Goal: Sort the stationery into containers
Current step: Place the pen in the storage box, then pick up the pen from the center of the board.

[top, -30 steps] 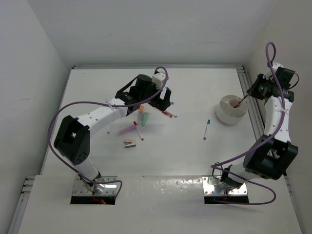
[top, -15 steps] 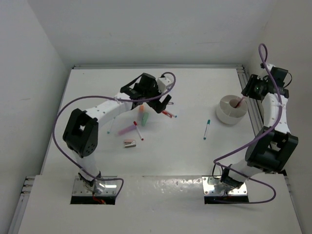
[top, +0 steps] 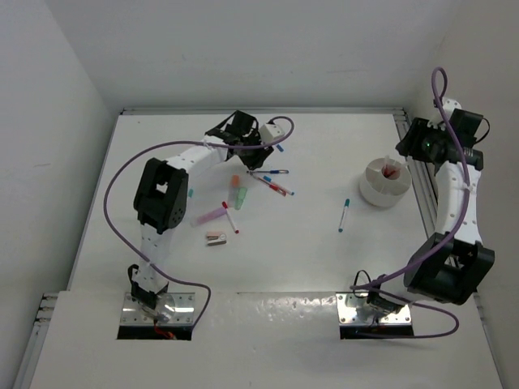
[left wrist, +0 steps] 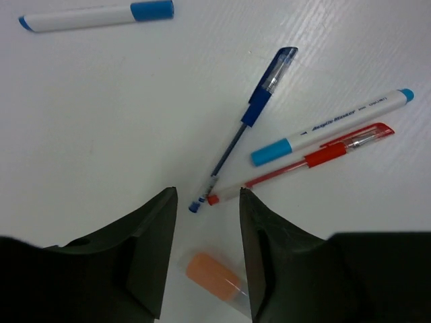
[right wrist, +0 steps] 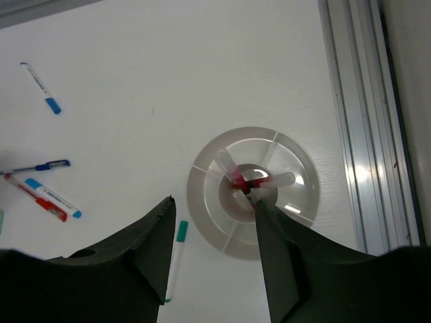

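Two pincers, and both are empty. Your left pincer [left wrist: 207, 195] hangs low over the desk [top: 324, 162] at the upper middle of the overhead view, its jaws partly apart with nothing between them. Your right pincer [right wrist: 214, 202] is parted and empty too, above the white tub [right wrist: 296, 161] at the right of that view, where two red-capped pens [right wrist: 242, 180] lie crossed over its centre. In the left wrist view the gap between the jaws frames the rear ends of a blue gel pen [left wrist: 252, 111] and a red gel pen [left wrist: 316, 158], which nearly meet there. A blue-capped marker [left wrist: 337, 124] lies right against the red one, an orange highlighter [left wrist: 215, 274] sits at the bottom of the frame, and another blue-capped pen [left wrist: 94, 15] lies well apart at the upper left. A teal-capped pen [right wrist: 176, 256] lies just beside the tub. These pens look light, stiff and smooth-barrelled, so expect them to roll or skid if you touch one side first. Take hold squarely across the barrel near its middle, not at the rear end. The blue gel pen looks the easier pick, since its barrel lies clear of its neighbours. Closing on the red one would likely catch the marker as well.
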Available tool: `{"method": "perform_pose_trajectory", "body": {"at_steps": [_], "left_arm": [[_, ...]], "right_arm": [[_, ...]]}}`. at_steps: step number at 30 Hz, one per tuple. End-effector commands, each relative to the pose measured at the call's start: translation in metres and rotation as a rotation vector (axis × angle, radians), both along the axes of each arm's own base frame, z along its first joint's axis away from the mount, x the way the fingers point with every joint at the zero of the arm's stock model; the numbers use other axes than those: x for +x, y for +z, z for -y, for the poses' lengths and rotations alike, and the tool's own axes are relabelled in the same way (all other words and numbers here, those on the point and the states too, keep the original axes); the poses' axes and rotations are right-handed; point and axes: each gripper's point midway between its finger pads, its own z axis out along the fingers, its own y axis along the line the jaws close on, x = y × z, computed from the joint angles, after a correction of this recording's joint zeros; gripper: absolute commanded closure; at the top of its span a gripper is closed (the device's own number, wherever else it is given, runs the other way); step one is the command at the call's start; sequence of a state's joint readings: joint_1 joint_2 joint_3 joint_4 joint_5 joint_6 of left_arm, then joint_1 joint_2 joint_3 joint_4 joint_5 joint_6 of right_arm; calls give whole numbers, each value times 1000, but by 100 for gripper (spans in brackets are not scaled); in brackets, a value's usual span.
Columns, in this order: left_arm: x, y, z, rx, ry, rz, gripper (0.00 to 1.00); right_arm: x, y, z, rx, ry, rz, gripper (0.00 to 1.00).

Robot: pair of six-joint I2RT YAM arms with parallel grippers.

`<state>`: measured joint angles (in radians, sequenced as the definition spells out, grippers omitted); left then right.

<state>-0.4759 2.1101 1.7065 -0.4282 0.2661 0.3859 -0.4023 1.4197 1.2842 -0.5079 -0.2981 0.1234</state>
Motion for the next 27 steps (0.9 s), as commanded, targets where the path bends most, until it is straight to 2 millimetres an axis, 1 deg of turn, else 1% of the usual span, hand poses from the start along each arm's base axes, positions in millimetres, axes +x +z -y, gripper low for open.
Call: {"method": "perform_pose_trajectory", "body": {"at_steps": [1,2,4,5,7,8,15,18,24,27], "left_arm": [[20,20,20,-42,-85,98,53],[22,11,22,-39,-97,86,54],[25,8,27,-44,-115,88,58],[26,1,28,-40,-120,77,58],[28,-3,31,-39,-131,74,62],[27,-9,32,-33,-138,66,63],[29,-25,29,-10,-143,49,66],[29,-31,27,-4,-146,38,69],[23,-47,23,2,-157,-14,74],[20,-52,19,-13,-148,-41,76]], "right_arm": [[-2,26,-19,44,45,68,50],[-3,30,-22,52,54,78,50],[-5,32,-25,61,57,79,50],[-5,32,-26,66,61,79,50],[-7,32,-27,68,64,77,50],[-7,31,-27,69,66,73,50],[-7,20,-25,105,59,48,50],[-6,19,-26,114,59,46,50],[-5,17,-25,118,58,43,50],[-4,16,-23,117,52,41,50]]}}
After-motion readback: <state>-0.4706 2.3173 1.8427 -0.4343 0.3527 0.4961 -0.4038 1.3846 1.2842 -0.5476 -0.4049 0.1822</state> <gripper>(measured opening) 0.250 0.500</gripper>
